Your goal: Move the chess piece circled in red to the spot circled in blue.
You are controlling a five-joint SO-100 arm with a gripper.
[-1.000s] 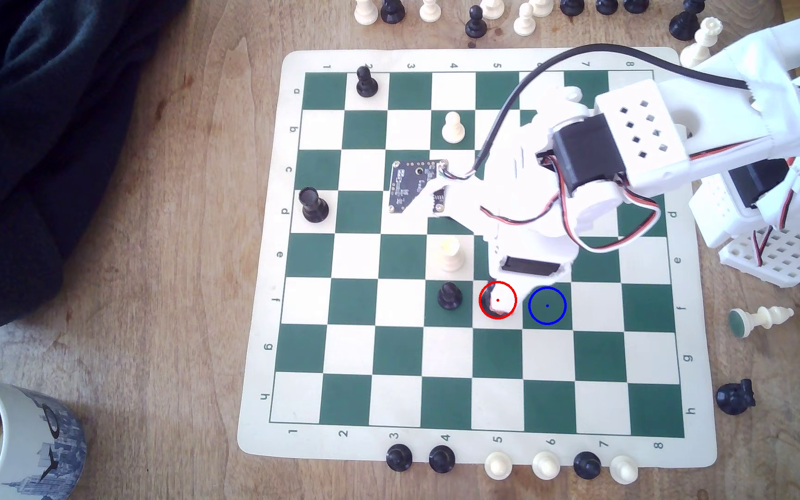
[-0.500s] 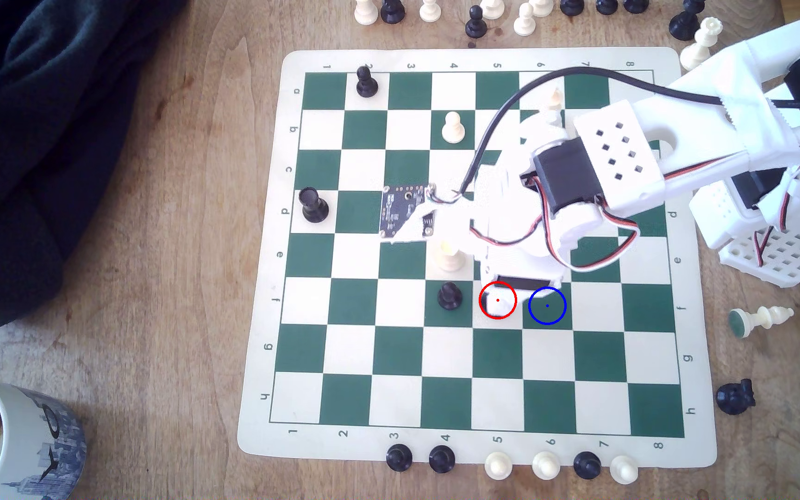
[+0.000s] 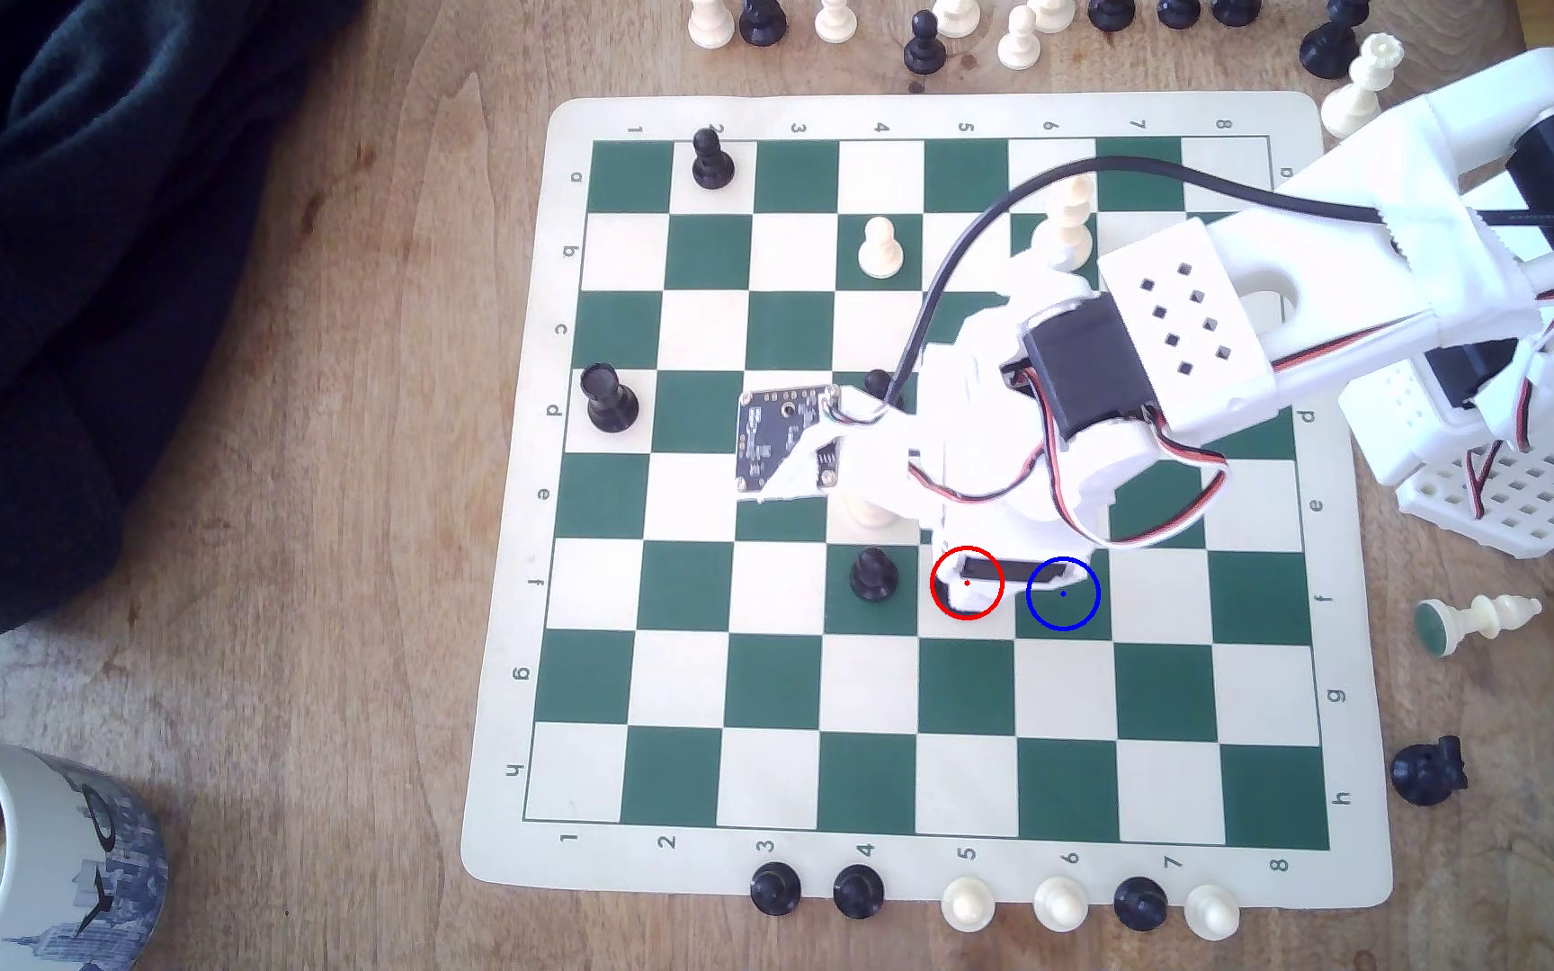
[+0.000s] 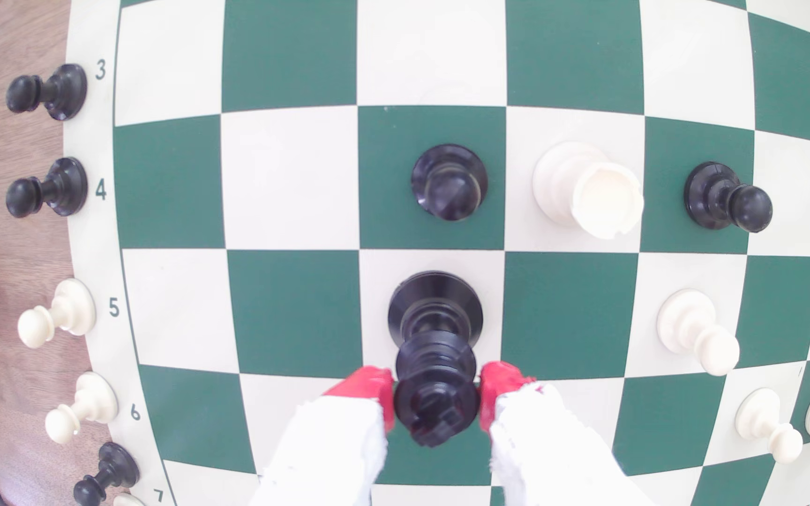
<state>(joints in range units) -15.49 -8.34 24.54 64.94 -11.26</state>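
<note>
The pincer (image 4: 437,396) is set astride the black chess piece's (image 4: 434,340) head, low in the wrist frame, red pads (image 4: 366,389) flanking it; whether it is clamped cannot be told.

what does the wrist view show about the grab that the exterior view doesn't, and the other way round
Wrist view: the tool has its red fingertips flanking the top of the black chess piece, whose base sits on a cream square.

Exterior view: the red ring, the blue-ringed green square beside it at the exterior view's right, and a mug off the board.

Both: the green and cream board, and the black pawn on the neighbouring square.
</note>
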